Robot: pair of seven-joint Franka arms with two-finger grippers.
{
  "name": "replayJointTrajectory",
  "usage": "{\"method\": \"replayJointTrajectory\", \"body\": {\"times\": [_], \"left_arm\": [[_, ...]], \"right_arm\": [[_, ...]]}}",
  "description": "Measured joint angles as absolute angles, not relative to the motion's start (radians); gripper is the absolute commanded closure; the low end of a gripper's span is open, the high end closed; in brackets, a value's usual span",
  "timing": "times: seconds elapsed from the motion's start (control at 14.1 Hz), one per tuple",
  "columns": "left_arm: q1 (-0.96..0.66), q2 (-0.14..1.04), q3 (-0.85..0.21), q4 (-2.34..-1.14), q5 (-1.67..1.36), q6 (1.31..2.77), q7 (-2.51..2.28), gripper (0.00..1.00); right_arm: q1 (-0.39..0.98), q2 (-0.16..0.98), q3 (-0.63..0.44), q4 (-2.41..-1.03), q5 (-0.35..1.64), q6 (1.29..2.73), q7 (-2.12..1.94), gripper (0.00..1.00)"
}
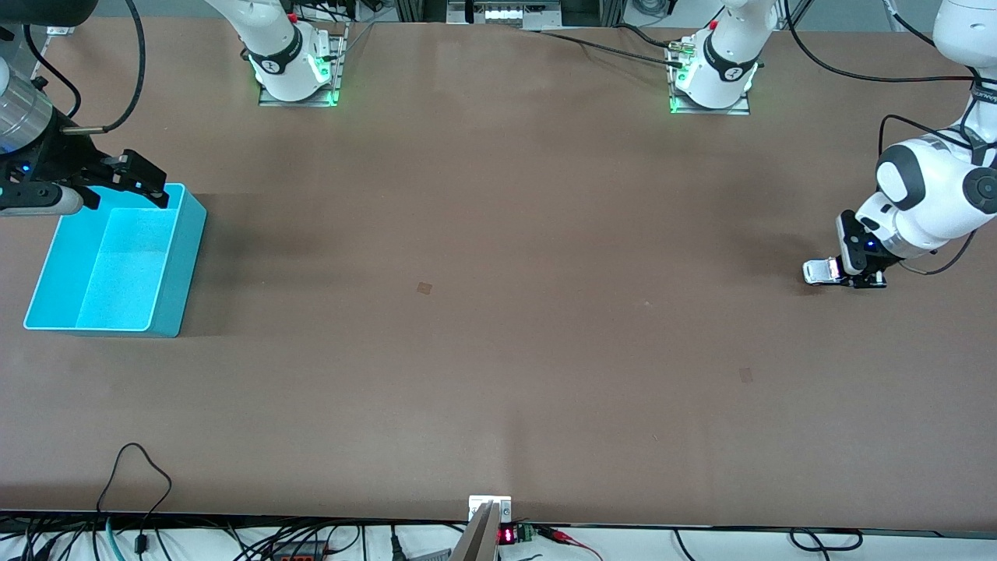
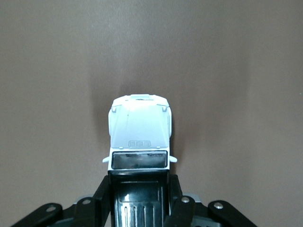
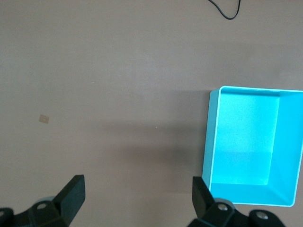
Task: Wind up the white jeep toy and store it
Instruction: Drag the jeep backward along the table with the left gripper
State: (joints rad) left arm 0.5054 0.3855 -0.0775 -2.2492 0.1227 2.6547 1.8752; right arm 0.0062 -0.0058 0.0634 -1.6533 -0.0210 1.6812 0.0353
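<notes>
The white jeep toy rests on the brown table at the left arm's end. My left gripper is shut on its rear half. In the left wrist view the jeep shows its white hood, dark windscreen and black roof, with a black finger pressed against each side of the roof. My right gripper hangs open above the rim of the cyan bin at the right arm's end. Nothing sits between its fingertips, and the bin looks empty.
Both arm bases stand along the table's edge farthest from the front camera. Small tape marks lie on the brown tabletop. Cables trail over the edge nearest the front camera.
</notes>
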Motion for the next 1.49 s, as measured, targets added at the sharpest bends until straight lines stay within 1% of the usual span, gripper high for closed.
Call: {"method": "replayJointTrajectory", "body": {"times": [0.57, 0.64, 0.71, 0.78, 0.85, 1.06, 1.13, 1.35, 1.49], "left_arm": [[0.552, 0.403, -0.077, -2.223, 0.123, 2.655, 1.949, 0.90], [0.553, 0.403, -0.077, -2.222, 0.123, 2.655, 1.952, 0.89], [0.553, 0.403, -0.077, -2.222, 0.123, 2.655, 1.955, 0.75], [0.553, 0.403, -0.077, -2.222, 0.123, 2.655, 1.956, 0.21], [0.553, 0.404, -0.077, -2.221, 0.123, 2.654, 1.956, 0.00], [0.557, 0.418, -0.077, -2.219, 0.123, 2.640, 1.967, 0.00], [0.558, 0.418, -0.077, -2.207, 0.123, 2.609, 1.968, 0.00], [0.558, 0.413, -0.086, -2.114, 0.123, 2.448, 1.969, 0.00], [0.557, 0.400, -0.111, -2.042, 0.123, 2.331, 1.967, 0.00]], "right_arm": [[0.006, -0.006, 0.063, -1.653, -0.021, 1.681, 0.035, 0.00], [0.006, -0.006, 0.063, -1.653, -0.021, 1.681, 0.035, 0.00], [0.006, -0.006, 0.063, -1.653, -0.021, 1.681, 0.035, 0.00], [0.006, -0.006, 0.063, -1.653, -0.021, 1.681, 0.035, 0.00], [0.006, -0.006, 0.063, -1.653, -0.021, 1.681, 0.035, 0.00], [0.006, -0.006, 0.063, -1.653, -0.021, 1.681, 0.035, 0.00], [0.006, -0.006, 0.063, -1.653, -0.021, 1.681, 0.035, 0.00], [0.006, -0.006, 0.063, -1.653, -0.021, 1.681, 0.035, 0.00], [0.006, -0.006, 0.063, -1.653, -0.021, 1.681, 0.035, 0.00]]}}
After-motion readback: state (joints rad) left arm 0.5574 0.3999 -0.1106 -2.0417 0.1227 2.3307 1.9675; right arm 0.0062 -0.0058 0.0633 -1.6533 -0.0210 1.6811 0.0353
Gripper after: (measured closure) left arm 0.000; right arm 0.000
